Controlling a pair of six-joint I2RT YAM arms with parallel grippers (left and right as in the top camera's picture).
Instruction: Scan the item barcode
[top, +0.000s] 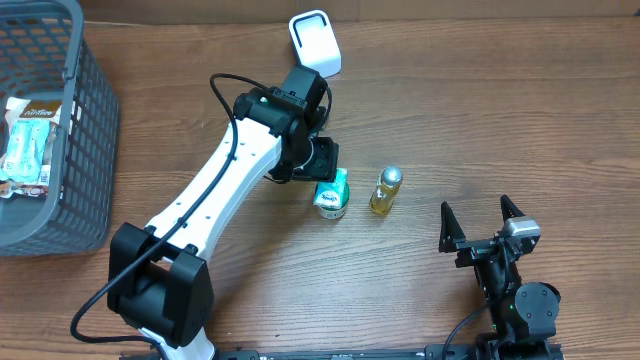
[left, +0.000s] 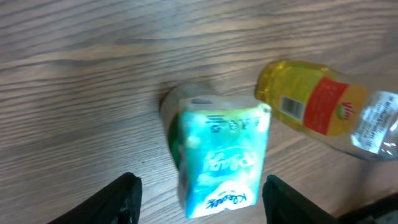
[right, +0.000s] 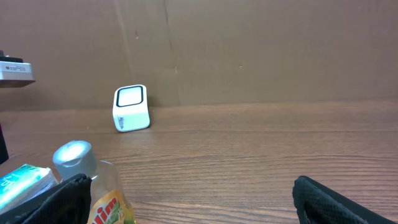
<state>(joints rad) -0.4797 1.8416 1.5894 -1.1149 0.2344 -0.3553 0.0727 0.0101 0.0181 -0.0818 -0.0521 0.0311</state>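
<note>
Two items sit mid-table: a green pack lying on top of a can and, just beside it toward the right arm, a yellow bottle, standing upright. A thin strip of wood shows between them from overhead. In the left wrist view the bottle's base comes close to the pack's upper corner, and a barcode shows on the bottle's label.

The left gripper is directly over the pack with its jaws parted and one finger on each side. Wood shows between one finger and the pack. The other finger is right by the pack's edge, and I cannot tell whether it touches. The pack rests on a can, not lifted.

The right gripper is raised on its own side, spread wide and holding nothing. It is well apart from the bottle, with bare wood between them.

The scanner, a small white box, stands near the far edge of the table, where a brown board wall rises. The left arm's wrist lies between the scanner and the pack. To the scanner's right, the wood runs open along the wall.

A grey basket fills the far left corner with packets inside, well clear of the pack. The left arm's white link crosses the space between the basket and the pack on a slant. On the pack's right side, the bottle is the nearest thing in the way.
</note>
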